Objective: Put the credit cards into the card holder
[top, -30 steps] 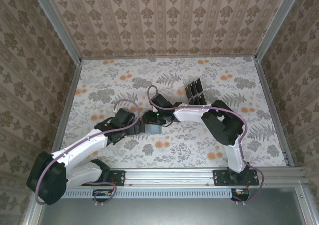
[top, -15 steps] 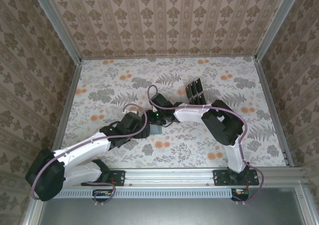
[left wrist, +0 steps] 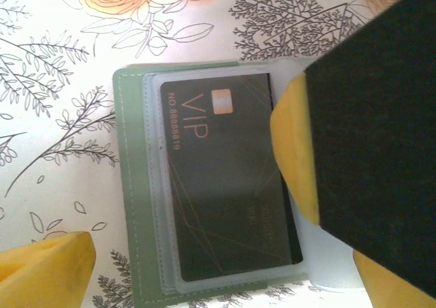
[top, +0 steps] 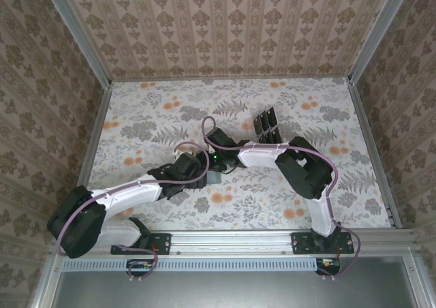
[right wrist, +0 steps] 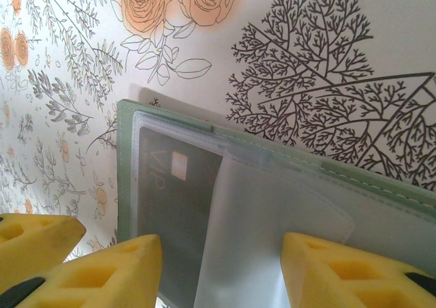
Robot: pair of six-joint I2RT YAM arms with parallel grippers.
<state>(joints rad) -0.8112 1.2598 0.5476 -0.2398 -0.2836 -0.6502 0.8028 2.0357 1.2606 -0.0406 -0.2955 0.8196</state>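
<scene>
we are holding the left gripper (left wrist: 218, 281) wide open over the card holder (left wrist: 129, 185), lying unfolded on the table (top: 136, 117); the right gripper (right wrist: 231, 274), jaws parted, is straddling its sleeve (right wrist: 272, 212), risking dragging the seated credit card (left wrist: 225, 185) out.

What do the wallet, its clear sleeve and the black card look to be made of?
The wallet looks like matte grey-green faux leather or a similar sheet, since a stitched seam runs along its edge. The sleeve looks like soft, glossy, translucent plastic: the card shows through it and it catches the light. The card is probably smooth black plastic, with printed VIP lettering and a chip patch.
</scene>
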